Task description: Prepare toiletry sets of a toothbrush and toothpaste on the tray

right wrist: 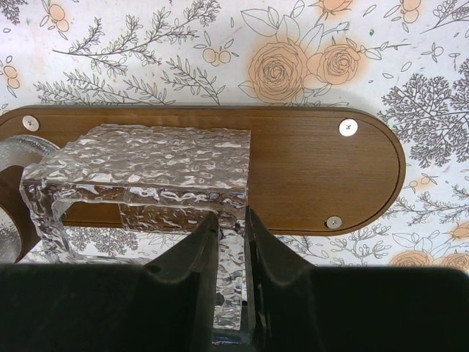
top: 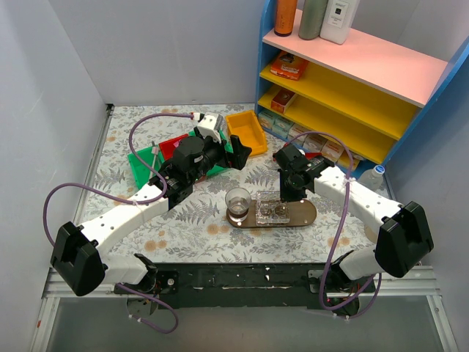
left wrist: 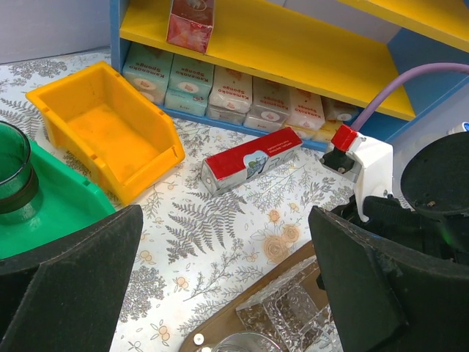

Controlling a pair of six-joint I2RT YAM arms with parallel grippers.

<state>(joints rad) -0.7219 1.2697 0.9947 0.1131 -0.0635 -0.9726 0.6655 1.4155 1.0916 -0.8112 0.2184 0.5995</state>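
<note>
The right end effector (right wrist: 231, 220) has its jaws closed on one thin wall of the clear rippled holder (right wrist: 161, 158), which stands on the tray (right wrist: 315, 169). The holder is judged rigid, smooth and brittle, so a thin-wall pinch may slip; grip low and square. The tray, judged stiff wood, lies flat on the bench (right wrist: 293, 66). The left end effector (left wrist: 223, 249) is fully spread and empty. A toothpaste box is visible.
</note>
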